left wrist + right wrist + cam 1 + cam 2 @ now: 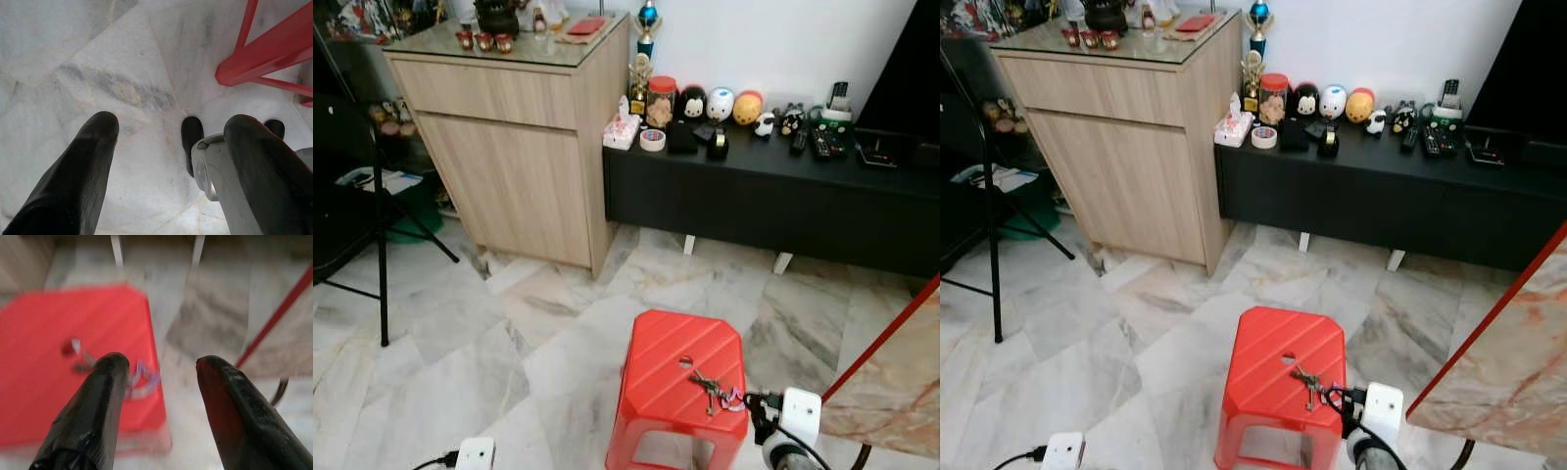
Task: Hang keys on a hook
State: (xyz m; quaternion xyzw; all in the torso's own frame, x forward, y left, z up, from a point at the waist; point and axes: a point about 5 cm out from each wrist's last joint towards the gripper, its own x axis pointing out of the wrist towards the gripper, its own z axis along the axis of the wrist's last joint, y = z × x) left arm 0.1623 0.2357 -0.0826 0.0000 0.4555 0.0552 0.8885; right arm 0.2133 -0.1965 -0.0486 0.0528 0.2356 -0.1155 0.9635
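A bunch of keys (710, 389) with a pale purple ring lies on top of a red plastic stool (677, 367), near its right edge. In the right wrist view the keys (139, 378) look blurred, just beyond my right gripper (161, 364), which is open and hovers above the stool's right edge (151, 396). The right wrist (795, 423) shows beside the stool at the lower right. My left gripper (168, 132) is open, pointing down at the marble floor (98, 58) beside a stool leg (264, 54). The left wrist (473, 454) sits low at the bottom left.
A wooden cabinet (519, 147) stands at the back left, with a low black console (764, 196) carrying small figurines to its right. A black folding chair rises on the left. A marble table with a red edge (891, 372) juts in on the right.
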